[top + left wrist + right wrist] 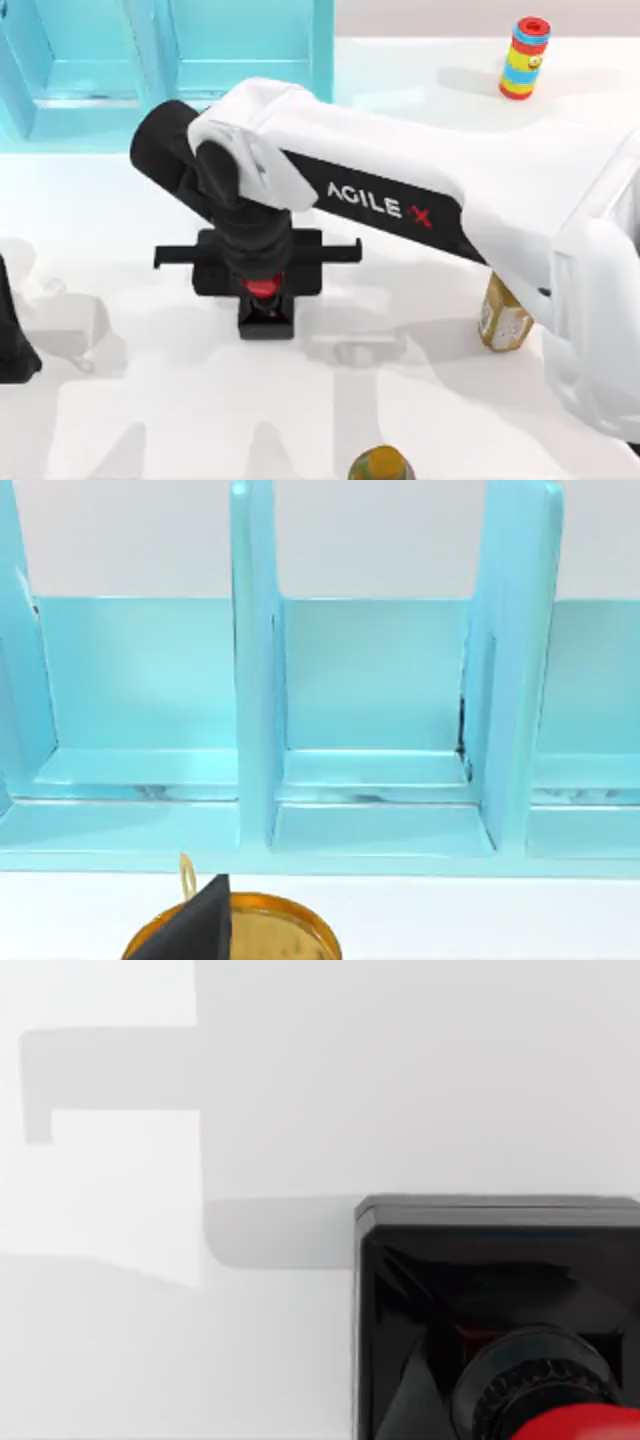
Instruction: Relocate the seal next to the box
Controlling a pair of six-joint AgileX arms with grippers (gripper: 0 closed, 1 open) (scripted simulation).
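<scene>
Black-based seal (266,305) with red knob stands upright on white worktop (120,220), left of centre, near side of turquoise box (170,60). Right tool (263,290) directly above seal, at knob; grip state cannot tell. Left tool (15,340) parked at left edge. Striped cylinder (525,57) far right.
</scene>
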